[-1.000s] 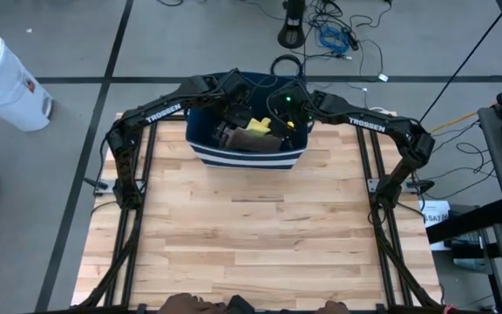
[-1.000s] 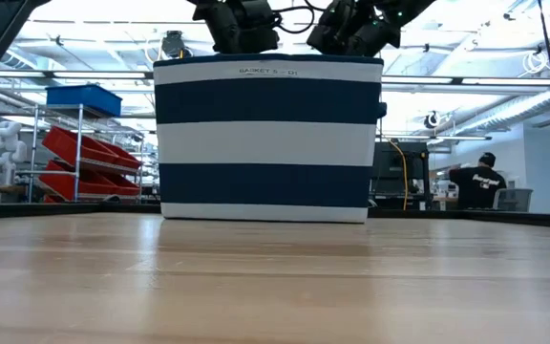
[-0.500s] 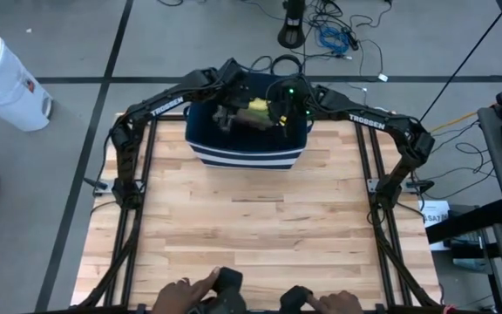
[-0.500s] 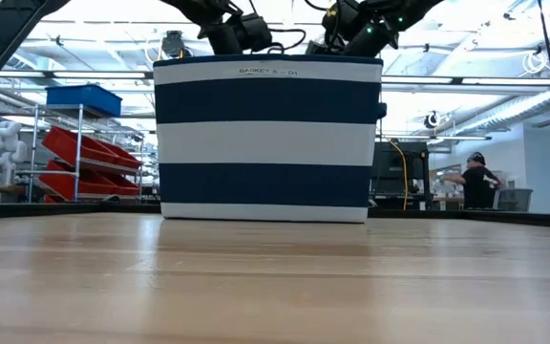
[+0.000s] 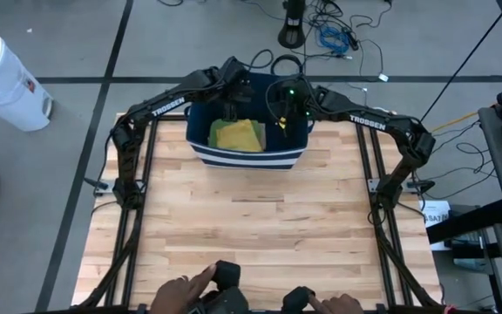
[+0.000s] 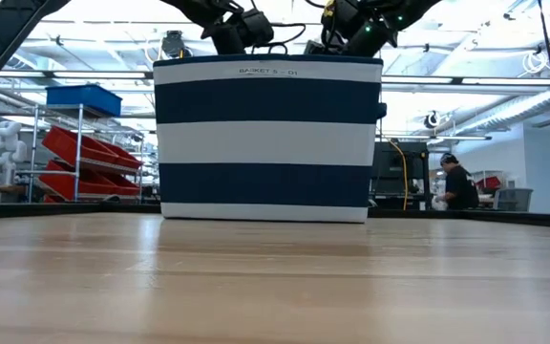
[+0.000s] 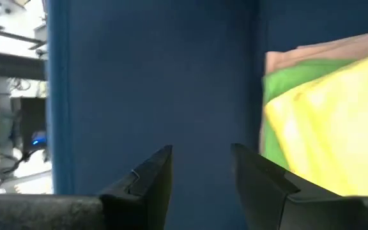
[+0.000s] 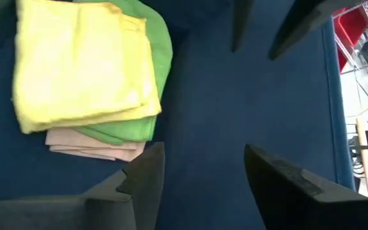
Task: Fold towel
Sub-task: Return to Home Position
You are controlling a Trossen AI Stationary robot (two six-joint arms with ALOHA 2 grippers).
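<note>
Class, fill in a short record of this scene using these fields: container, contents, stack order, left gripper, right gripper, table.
container: blue-and-white striped bin at the table's far edge
contents: folded towel stack on the bin floor
stack order: yellow towel on top, green towel under it, pinkish towel at the bottom
left gripper: over the bin, open, holding nothing
right gripper: over the bin, open, holding nothing
table: light wood

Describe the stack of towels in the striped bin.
The stack of towels is three folded soft cloths: yellow on top, green beneath, pale pink at the bottom, edges slightly offset. It lies flat on the dark blue floor of the striped bin, toward the left arm's side. The left gripper and right gripper are open, not touching it.
</note>
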